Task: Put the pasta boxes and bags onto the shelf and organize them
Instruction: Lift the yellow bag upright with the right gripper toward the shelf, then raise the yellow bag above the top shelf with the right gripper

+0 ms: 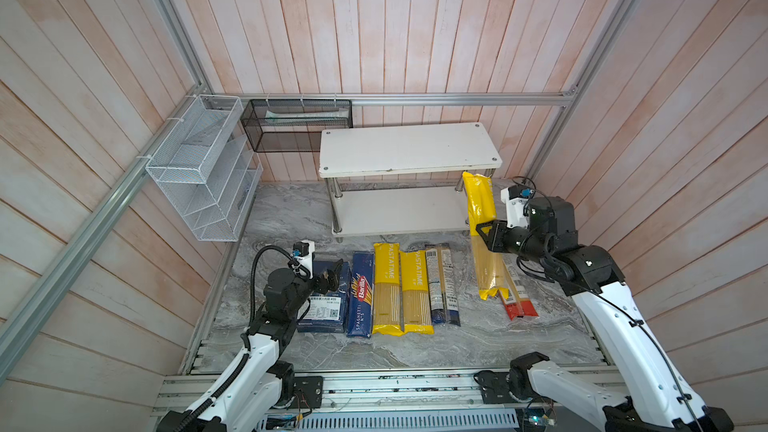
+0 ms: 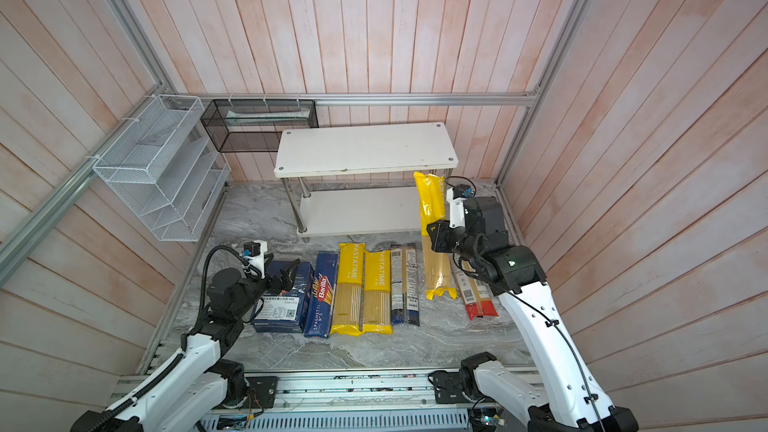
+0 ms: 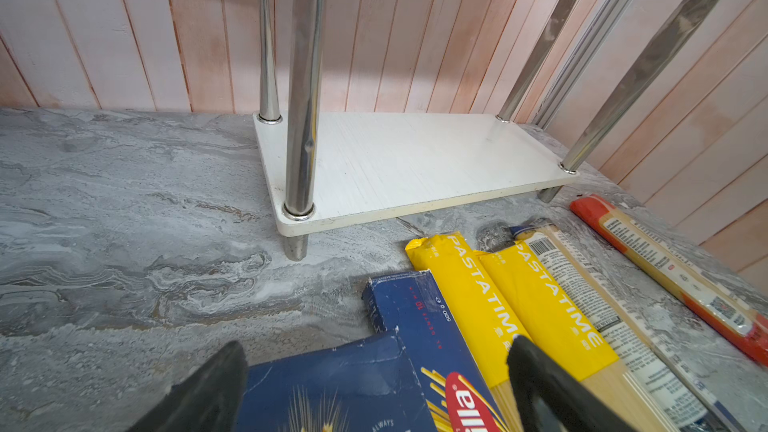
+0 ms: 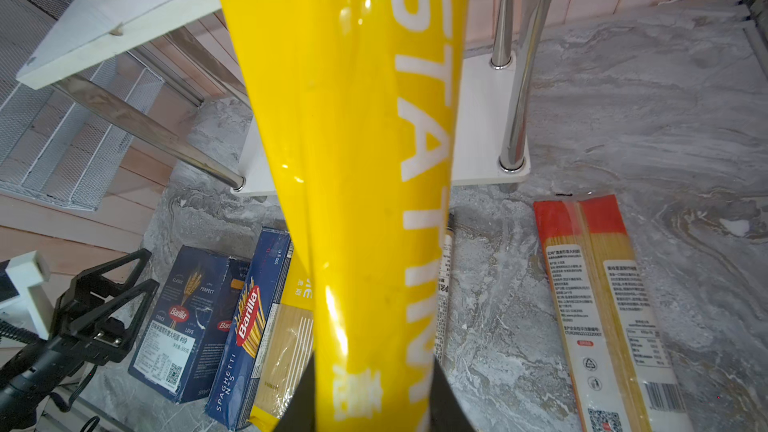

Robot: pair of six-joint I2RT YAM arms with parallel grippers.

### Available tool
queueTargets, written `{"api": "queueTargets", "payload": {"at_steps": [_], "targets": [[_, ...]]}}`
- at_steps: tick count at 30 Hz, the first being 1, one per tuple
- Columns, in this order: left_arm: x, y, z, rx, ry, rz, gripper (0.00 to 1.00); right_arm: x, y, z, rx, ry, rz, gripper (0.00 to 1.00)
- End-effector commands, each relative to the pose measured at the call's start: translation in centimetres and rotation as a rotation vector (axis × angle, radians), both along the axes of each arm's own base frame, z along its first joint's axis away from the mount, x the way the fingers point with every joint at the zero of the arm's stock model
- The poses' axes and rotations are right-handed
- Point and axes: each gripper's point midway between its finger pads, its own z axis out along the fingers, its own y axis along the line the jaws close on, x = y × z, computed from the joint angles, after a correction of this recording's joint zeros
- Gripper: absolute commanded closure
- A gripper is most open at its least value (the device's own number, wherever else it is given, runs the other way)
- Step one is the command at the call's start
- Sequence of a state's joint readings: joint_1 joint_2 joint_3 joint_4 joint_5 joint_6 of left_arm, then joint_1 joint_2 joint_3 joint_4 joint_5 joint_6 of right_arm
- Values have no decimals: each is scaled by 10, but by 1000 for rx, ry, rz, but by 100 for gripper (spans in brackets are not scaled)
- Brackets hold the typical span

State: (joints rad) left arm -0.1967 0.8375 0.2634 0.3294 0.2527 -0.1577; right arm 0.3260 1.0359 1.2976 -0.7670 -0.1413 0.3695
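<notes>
Right gripper (image 1: 484,234) has a catch: its jaws are clamped tight on a yellow PASTATIME bag (image 1: 480,201), pinching it about halfway along, right where the printed yellow gives way to the clear window. In the right wrist view the black fingers (image 4: 449,405) press in from both sides, with the bag (image 4: 353,139) running straight out between them. It's up off the marble table (image 1: 291,218) and tilted. Its far end rises beside the right front post of the shelf (image 1: 407,147), close under the corner of the top board, though I can't tell whether it touches. Its near end hangs over the red bag (image 1: 519,301), which lies flat below.

Over to the left gripper (image 1: 332,278): jaws spread wide, gripping nothing, hovering above the far end of the wide Barilla box (image 1: 328,309). In the left wrist view the box corner sits between the two fingertips.

The rest are lined up side by side on the table in front of the shelf: the narrow spaghetti box (image 1: 360,297) against the wide one, then two yellow bags (image 1: 387,288), then the dark blue bag (image 1: 442,284). Both shelf boards are bare.
</notes>
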Motion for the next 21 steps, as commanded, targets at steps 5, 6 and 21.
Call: {"api": "queueTargets", "payload": {"at_steps": [5, 6, 21], "targets": [[3, 1, 9, 6, -32, 8, 0, 23, -1, 66, 24, -172, 6, 97], [3, 1, 10, 6, -33, 9, 0, 26, -2, 71, 26, -179, 6, 97], [2, 1, 10, 4, -35, 6, 0, 80, -15, 123, 55, -234, 3, 98]]}}
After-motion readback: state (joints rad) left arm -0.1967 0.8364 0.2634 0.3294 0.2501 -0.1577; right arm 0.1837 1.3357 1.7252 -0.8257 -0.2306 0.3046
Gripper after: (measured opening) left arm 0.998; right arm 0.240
